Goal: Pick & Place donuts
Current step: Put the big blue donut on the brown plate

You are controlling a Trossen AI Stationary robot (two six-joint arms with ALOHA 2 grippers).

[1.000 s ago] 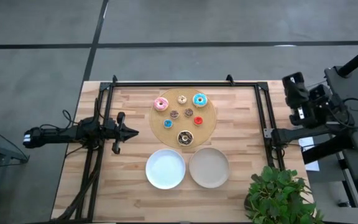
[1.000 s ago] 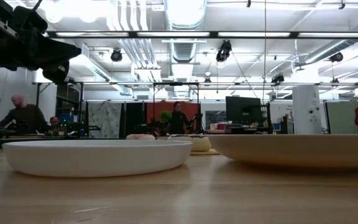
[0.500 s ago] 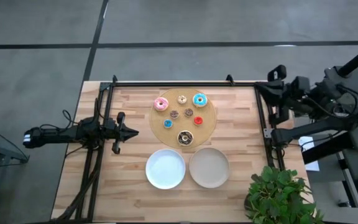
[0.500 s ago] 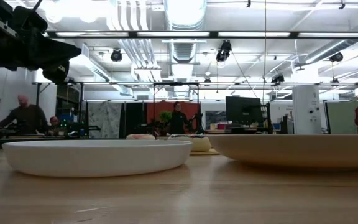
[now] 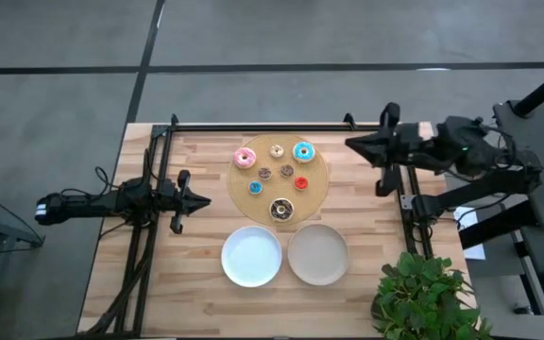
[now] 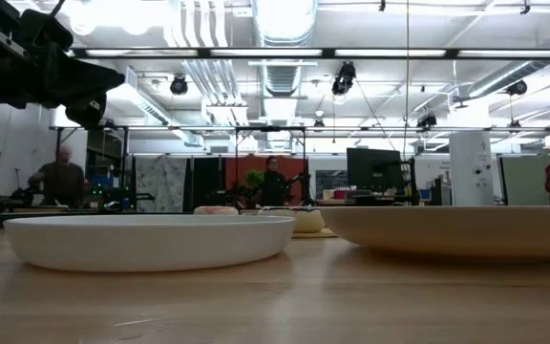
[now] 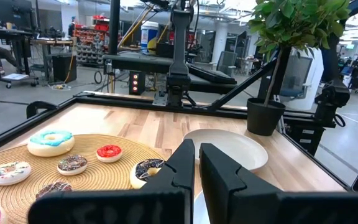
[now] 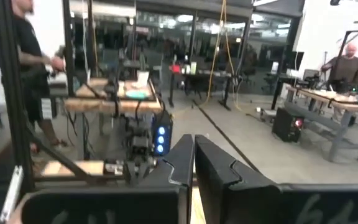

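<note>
We see the donuts (image 5: 278, 177) untouched on the round board (image 5: 320, 175) mid-counter, lying between both arms, with left gripper (image 5: 204, 199) nearer than right gripper (image 5: 351, 144), fingers pressed together and empty on each.

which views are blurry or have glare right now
Right wrist view: smeared overall, the room and people soft. Low view: bright glare from ceiling lights, the white plate up close. High view: even light, donuts crisp. Left wrist view: sharp, donuts clear.
</note>
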